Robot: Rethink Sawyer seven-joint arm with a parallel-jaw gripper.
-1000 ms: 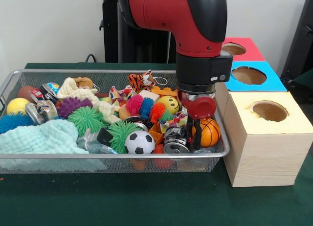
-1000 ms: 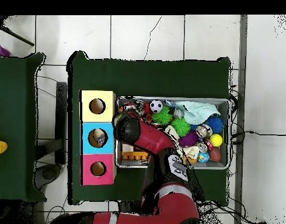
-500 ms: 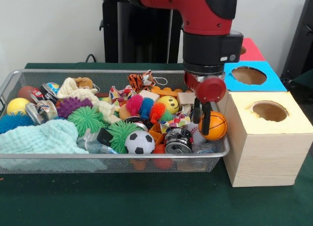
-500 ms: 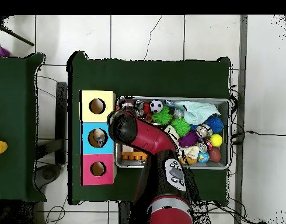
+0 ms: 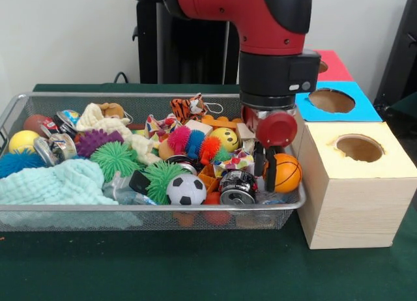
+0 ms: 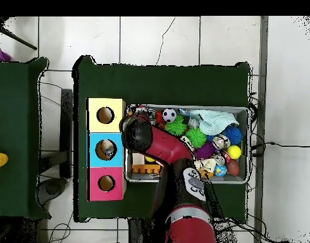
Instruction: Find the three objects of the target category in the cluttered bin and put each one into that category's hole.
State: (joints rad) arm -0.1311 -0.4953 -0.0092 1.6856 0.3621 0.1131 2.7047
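The wire mesh bin [image 5: 130, 208] is packed with toys. An orange basketball [image 5: 287, 172] sits at its right end, close to the yellow box [image 5: 355, 184]. My gripper [image 5: 264, 169] hangs from the red arm right against the basketball's left side and overlaps it; whether it grips the ball is unclear. A soccer ball [image 5: 186, 189], a yellow smiley ball [image 5: 227, 139] and a plain yellow ball [image 5: 21, 142] also lie in the bin. In the overhead view the arm [image 6: 145, 136] covers the gripper and the bin's box-side end.
Three boxes with round holes stand in a row beside the bin: yellow [image 6: 105, 104], blue [image 6: 105, 137] and red [image 6: 106, 172]. Spiky balls, a mint cloth [image 5: 58, 184], cans, plush toys and an orange block fill the bin. Green tabletop lies in front.
The gripper rose and shifted toward the yellow box, then came back slightly left. The basketball shifted a little right and up with it, then settled lower.
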